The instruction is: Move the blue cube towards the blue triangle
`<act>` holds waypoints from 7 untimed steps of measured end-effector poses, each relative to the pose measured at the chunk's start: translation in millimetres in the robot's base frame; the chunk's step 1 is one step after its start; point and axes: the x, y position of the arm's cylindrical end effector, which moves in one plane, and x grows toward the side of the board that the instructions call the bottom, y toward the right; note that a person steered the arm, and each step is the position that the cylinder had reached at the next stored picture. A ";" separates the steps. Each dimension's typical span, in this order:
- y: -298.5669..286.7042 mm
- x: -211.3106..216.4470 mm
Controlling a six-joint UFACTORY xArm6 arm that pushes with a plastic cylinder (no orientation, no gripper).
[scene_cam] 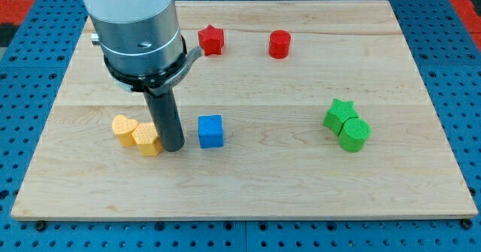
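Note:
The blue cube (211,131) sits on the wooden board (248,184) a little left of the middle. My tip (172,147) rests on the board just left of the blue cube, with a small gap between them. On the tip's other side, touching or nearly touching it, is a yellow hexagon block (147,140), with a yellow heart block (124,129) next to it. No blue triangle shows in the view; the arm's body (135,26) hides part of the board's upper left.
A red star (211,40) and a red cylinder (279,44) sit near the view's top. A green star (340,115) and a green cylinder (354,135) touch each other at the right. A blue pegboard surrounds the board.

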 end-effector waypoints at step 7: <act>27.6 -65.3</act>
